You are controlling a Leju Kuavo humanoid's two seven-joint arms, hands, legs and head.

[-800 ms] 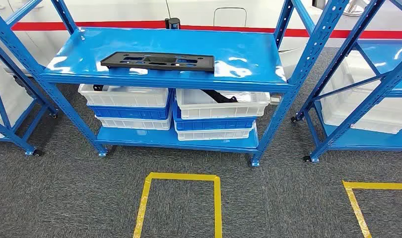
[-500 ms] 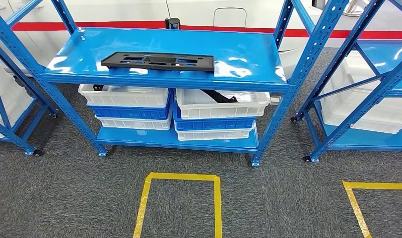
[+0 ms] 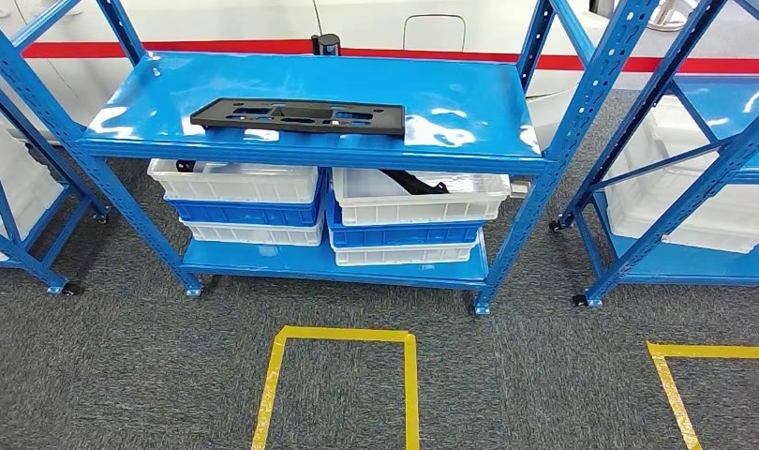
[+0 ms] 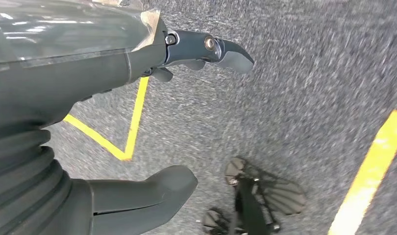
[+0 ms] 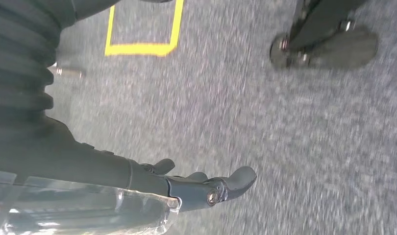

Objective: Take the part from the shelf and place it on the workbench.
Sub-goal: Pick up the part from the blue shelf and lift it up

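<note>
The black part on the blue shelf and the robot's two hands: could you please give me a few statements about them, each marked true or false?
1. The black part lies flat on the top board of the blue shelf. True.
2. The left hand grips the black part. False: it holds nothing and hangs over the grey carpet.
3. White and blue bins sit stacked on the lower board under the part. True.
4. The right hand rests on the shelf. False: it hangs over the carpet, holding nothing.
5. Yellow tape marks a box on the floor in front of the shelf. True.
</note>
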